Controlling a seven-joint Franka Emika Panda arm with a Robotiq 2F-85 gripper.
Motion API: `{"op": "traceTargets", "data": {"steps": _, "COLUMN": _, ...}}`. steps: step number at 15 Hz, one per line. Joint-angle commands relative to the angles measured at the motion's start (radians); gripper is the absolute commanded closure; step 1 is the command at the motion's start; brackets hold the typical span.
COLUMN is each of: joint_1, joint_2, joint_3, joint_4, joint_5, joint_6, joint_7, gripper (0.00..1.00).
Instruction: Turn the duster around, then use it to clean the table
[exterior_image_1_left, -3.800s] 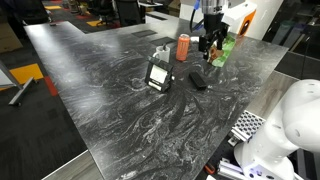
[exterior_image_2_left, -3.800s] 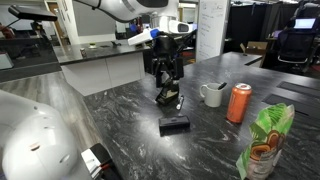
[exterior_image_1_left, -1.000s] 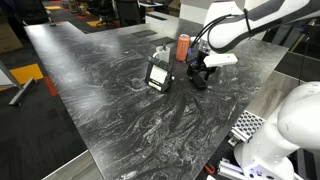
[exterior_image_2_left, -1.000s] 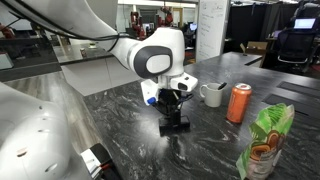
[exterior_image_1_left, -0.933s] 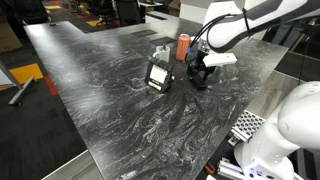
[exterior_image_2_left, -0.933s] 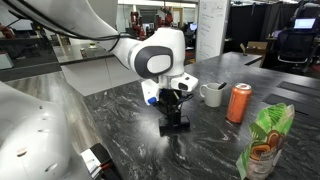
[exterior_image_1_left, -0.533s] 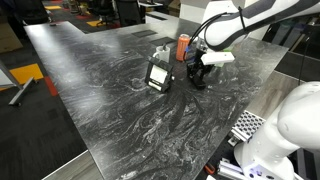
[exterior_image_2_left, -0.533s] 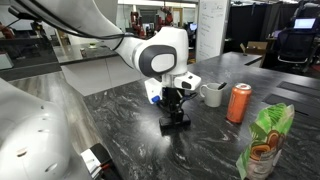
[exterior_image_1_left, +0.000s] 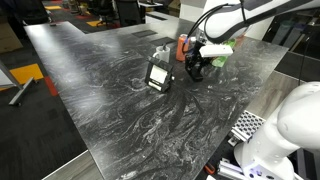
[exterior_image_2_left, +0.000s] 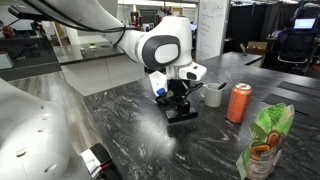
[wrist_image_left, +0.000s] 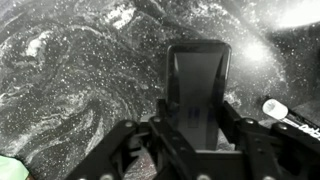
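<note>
The duster (wrist_image_left: 197, 80) is a flat black rectangular block. It hangs just above the glossy black-and-grey marbled table (exterior_image_1_left: 100, 80), with my gripper (wrist_image_left: 198, 125) shut on its long sides. In both exterior views the gripper (exterior_image_2_left: 178, 100) points down over the table's far side, and the duster (exterior_image_2_left: 182, 114) shows below the fingers. The duster (exterior_image_1_left: 195, 72) is small and dark under the gripper (exterior_image_1_left: 193, 66), close to the can. The table (exterior_image_2_left: 130, 135) fills the wrist view's background (wrist_image_left: 70, 60).
An orange can (exterior_image_2_left: 239, 102) and a white mug (exterior_image_2_left: 213, 94) stand close beside the gripper. A green snack bag (exterior_image_2_left: 266, 140) stands nearer the camera. A small black framed device (exterior_image_1_left: 159, 74) stands on the table. A white-tipped marker (wrist_image_left: 280, 112) lies at the right.
The gripper has come down, shut on the duster and lifted it just off the table.
</note>
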Motion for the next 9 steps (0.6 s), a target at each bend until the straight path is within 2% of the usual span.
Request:
{"op": "traceTargets", "data": {"steps": 1, "joint_1": -0.014, "joint_2": 0.065, "joint_3": -0.002, "joint_4": 0.068, "joint_5": -0.006, "joint_6": -0.006, "joint_7": -0.021, "gripper": 0.73}}
{"op": "traceTargets", "data": {"steps": 9, "joint_1": 0.019, "joint_2": 0.249, "joint_3": -0.015, "joint_4": 0.215, "joint_5": -0.01, "joint_6": -0.046, "joint_7": -0.122, "gripper": 0.73}}
